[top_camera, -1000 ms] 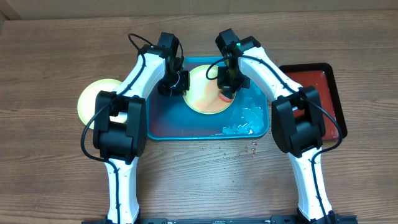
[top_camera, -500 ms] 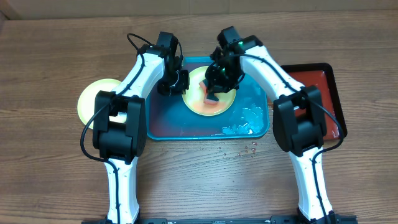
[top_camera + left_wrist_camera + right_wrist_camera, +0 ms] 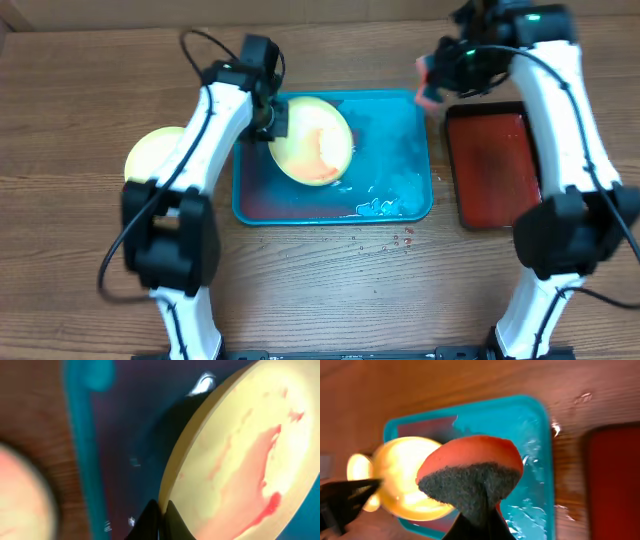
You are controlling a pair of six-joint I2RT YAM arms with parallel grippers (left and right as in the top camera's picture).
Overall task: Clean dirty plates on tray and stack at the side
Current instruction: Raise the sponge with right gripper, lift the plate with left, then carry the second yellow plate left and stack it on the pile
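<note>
My left gripper [image 3: 268, 118] is shut on the rim of a pale yellow-green plate [image 3: 312, 142] smeared with red sauce and holds it tilted over the left half of the teal tray [image 3: 400, 130]. In the left wrist view the jaws [image 3: 162, 516] pinch the plate's [image 3: 240, 460] edge. A second yellow-green plate [image 3: 150, 160] lies on the table left of the tray. No blue-white plate shows. My right gripper [image 3: 440, 78] is shut on an orange sponge with a dark scrub pad [image 3: 470, 472], raised above the tray's far right corner.
A dark-red tray [image 3: 495, 165] with a black rim lies right of the teal tray. Water and foam [image 3: 385, 205] pool in the teal tray's near right corner. Drops [image 3: 400, 240] lie on the wood in front of it.
My right gripper has lifted the sponge off the plate and swung right and back, beyond the tray's corner. My left gripper has shifted the plate left and tilted it up.
</note>
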